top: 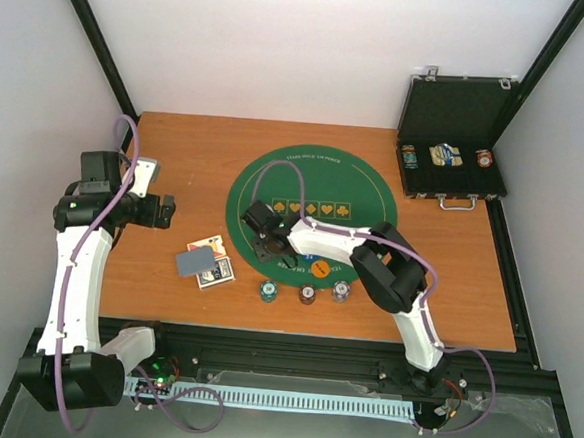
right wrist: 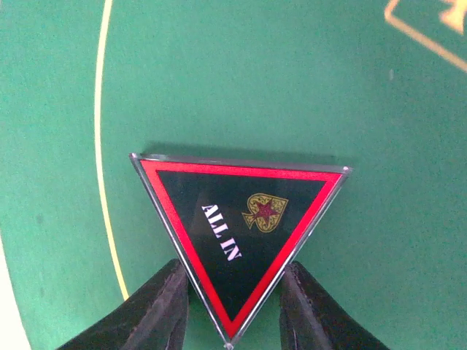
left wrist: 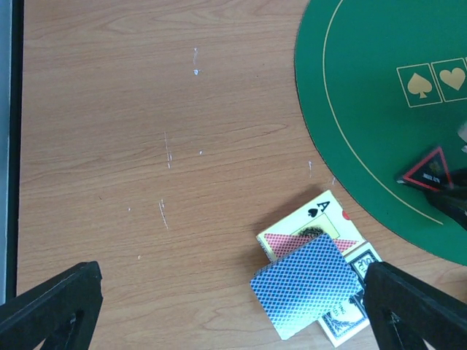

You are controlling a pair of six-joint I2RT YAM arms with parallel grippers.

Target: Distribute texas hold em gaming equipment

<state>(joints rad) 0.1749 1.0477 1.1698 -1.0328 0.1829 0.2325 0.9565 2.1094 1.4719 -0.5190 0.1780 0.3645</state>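
Observation:
My right gripper [top: 264, 234] is shut on the black-and-red "ALL IN" triangle marker [right wrist: 237, 233]. Its fingers [right wrist: 157, 310] press the two sides near the lower tip, low over the green mat [right wrist: 219, 73]. The marker also shows in the left wrist view [left wrist: 429, 169]. Blue-grey-backed playing cards [top: 207, 263] lie on the wood left of the mat, one face down over an ace of spades [left wrist: 310, 284]. My left gripper [top: 164, 210] is open and empty, above and left of the cards [left wrist: 233, 324]. Three stacks of striped chips [top: 307, 294] sit at the mat's near edge. An orange disc [top: 320, 268] lies on the mat.
An open black hard case [top: 453, 140] stands at the back right with more chips and a card deck inside. The round green mat [top: 315, 176] lies mid-table on the wooden top [left wrist: 146, 146]. Black frame rails run along the table's sides.

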